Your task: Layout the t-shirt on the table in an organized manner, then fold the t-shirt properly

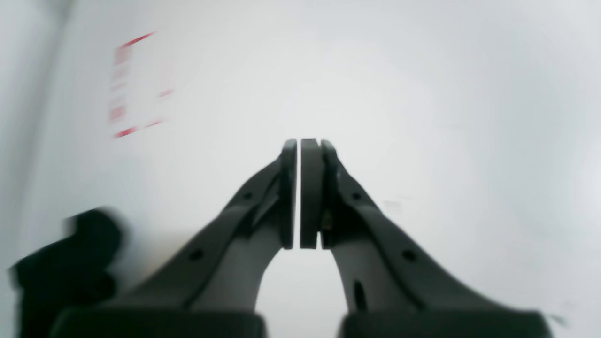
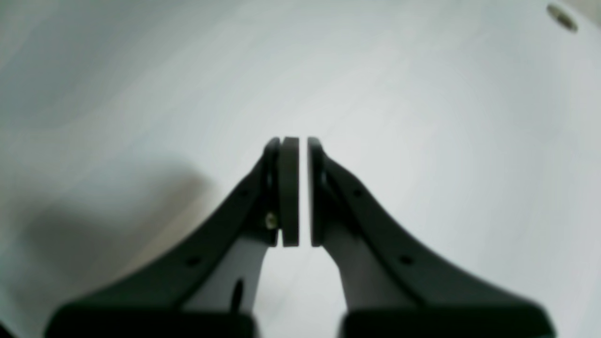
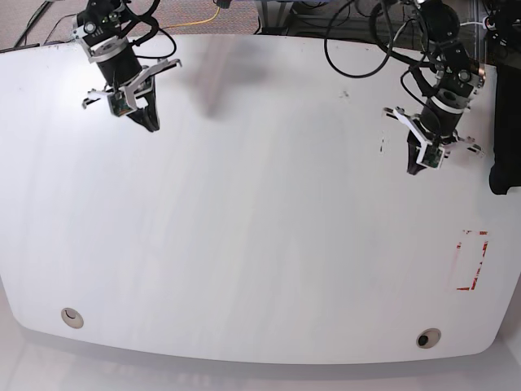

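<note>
The white table [image 3: 260, 244] carries no garment on its top. A black mass that looks like the t-shirt [image 3: 505, 167] sits at the table's right edge, mostly cut off by the frame. It shows blurred at the lower left of the left wrist view as the t-shirt [image 1: 65, 263]. My left gripper [image 3: 419, 169] hangs over the right part of the table, a little left of that mass, its pads pressed together on nothing [image 1: 299, 141]. My right gripper [image 3: 151, 124] hovers over the far left, shut and empty, with only a sliver between its pads [image 2: 303, 138].
A red dashed rectangle [image 3: 470, 261] marks the table near its right edge, also visible as red dashes [image 1: 136, 84]. Two round grommets [image 3: 72, 317] [image 3: 426, 337] sit near the front edge; one grommet [image 2: 562, 17] shows in the right wrist view. Black cables [image 3: 358, 41] loop behind the table.
</note>
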Robot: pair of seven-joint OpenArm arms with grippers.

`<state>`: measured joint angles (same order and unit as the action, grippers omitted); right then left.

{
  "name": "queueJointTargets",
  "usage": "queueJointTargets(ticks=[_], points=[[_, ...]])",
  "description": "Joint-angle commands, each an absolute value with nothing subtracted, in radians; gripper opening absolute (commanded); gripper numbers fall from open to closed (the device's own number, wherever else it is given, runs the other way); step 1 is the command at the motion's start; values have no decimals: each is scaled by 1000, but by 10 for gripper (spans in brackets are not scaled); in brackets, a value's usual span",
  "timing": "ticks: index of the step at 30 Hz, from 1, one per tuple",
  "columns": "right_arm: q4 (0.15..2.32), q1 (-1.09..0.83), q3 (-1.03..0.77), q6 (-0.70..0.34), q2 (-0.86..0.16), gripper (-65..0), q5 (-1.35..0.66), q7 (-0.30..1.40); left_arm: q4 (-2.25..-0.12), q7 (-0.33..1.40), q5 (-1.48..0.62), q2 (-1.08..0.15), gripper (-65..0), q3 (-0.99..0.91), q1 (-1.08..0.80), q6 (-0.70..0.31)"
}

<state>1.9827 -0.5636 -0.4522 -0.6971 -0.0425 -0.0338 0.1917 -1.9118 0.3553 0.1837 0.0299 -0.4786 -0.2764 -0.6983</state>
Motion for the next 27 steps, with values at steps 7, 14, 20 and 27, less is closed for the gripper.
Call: queueJointTargets(ticks=[7, 14, 20, 27], points=[[2002, -722, -456, -696, -36, -621, -104, 160, -1937, 275, 179, 28, -650, -414, -486, -590], [2003, -849, -449, -696, -36, -621, -130, 162, -1992, 243, 176, 30, -650, -438, -700, -538], [2000, -961, -449, -696, -36, -621, -133, 163, -1998, 203, 157, 35, -650, -441, -912, -518], [1995, -1059, -449, -698, -36, -621, -134, 163, -1998, 182, 56, 68, -650, -441, -1096, -518]])
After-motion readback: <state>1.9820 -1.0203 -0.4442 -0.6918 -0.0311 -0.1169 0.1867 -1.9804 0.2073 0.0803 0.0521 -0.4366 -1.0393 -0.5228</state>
